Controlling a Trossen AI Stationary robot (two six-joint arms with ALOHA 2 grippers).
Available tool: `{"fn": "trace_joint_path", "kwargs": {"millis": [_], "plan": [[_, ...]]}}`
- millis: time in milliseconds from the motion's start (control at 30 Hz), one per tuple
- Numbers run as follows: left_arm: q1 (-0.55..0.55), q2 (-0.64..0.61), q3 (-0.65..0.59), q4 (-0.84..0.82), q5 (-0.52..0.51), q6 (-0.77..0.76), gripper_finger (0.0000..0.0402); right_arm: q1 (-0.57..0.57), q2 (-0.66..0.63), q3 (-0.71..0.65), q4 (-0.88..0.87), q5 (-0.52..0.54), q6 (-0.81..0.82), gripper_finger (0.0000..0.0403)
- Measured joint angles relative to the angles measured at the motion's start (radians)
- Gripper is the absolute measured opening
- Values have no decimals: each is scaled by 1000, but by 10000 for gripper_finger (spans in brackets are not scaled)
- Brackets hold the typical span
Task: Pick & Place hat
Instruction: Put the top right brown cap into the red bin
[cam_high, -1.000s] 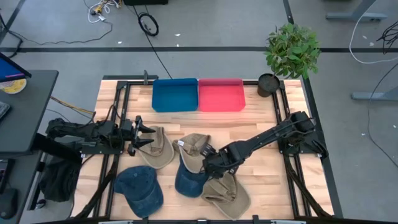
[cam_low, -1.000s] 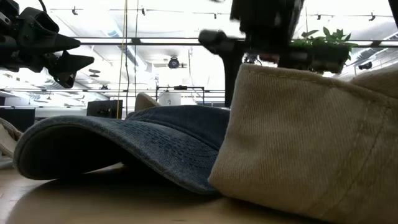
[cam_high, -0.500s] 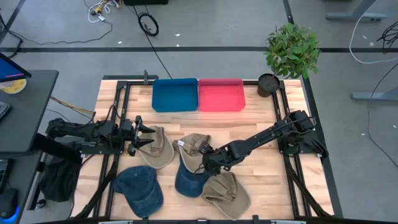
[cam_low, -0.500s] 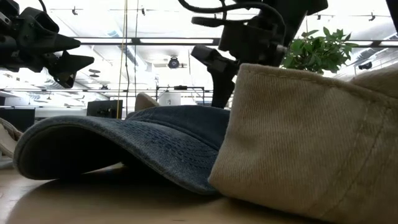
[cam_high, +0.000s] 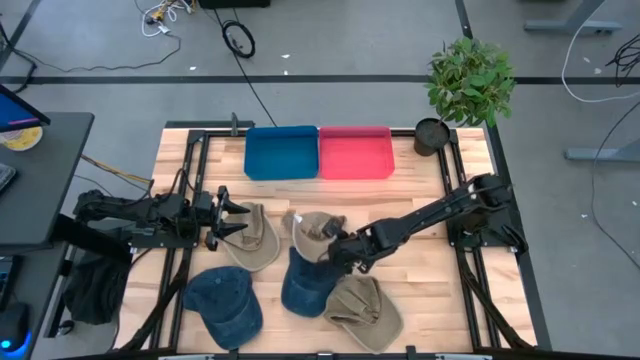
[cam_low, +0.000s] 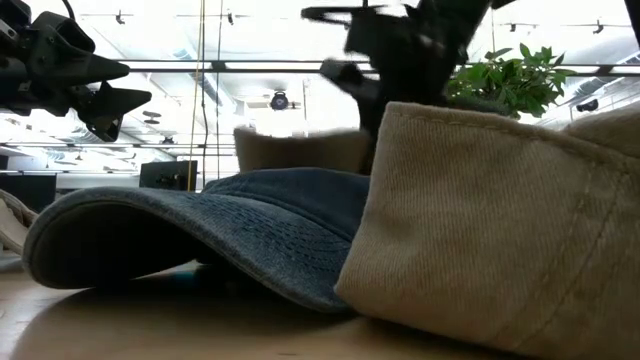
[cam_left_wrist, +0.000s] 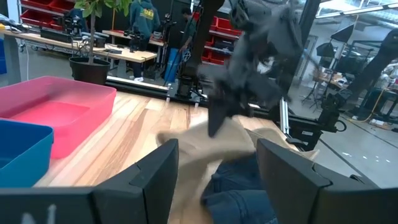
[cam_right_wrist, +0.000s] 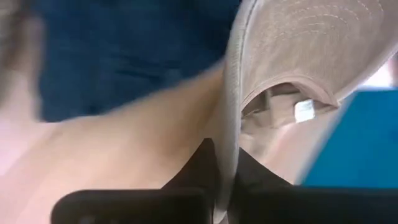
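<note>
Wooden planks make up the table (cam_high: 420, 200), which stands on a grey floor with cables trailing across it. At the far edge sit a blue bin (cam_high: 281, 152) and a pink bin (cam_high: 356, 152) side by side, with a potted plant (cam_high: 468, 80) at the far right corner. Five caps lie in the middle and near part: a tan hat (cam_high: 312, 231) in the centre, a dark blue cap (cam_high: 306, 285) just nearer than it, another tan cap (cam_high: 363, 310) at the near edge, a second blue cap (cam_high: 225, 303) to the near left, and a beige cap (cam_high: 255, 238) on the left. The right gripper (cam_high: 334, 250) reaches in across the table and pinches the edge of the tan hat, fingers (cam_right_wrist: 208, 168) pressed together on its brim. The left gripper (cam_high: 236, 219) hovers over the beige cap with its fingers spread.
</note>
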Motion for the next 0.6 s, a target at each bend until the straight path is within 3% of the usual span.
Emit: {"fn": "trace_joint_path", "kwargs": {"millis": [133, 400, 600], "plan": [[0, 0, 0, 0, 0, 0, 220, -26, -102, 0, 7, 75, 190, 6], [0, 0, 0, 0, 0, 0, 220, -127, -331, 2, 34, 99, 894, 5], [0, 0, 0, 0, 0, 0, 220, -180, -427, 3, 136, 122, 1109, 5]]}}
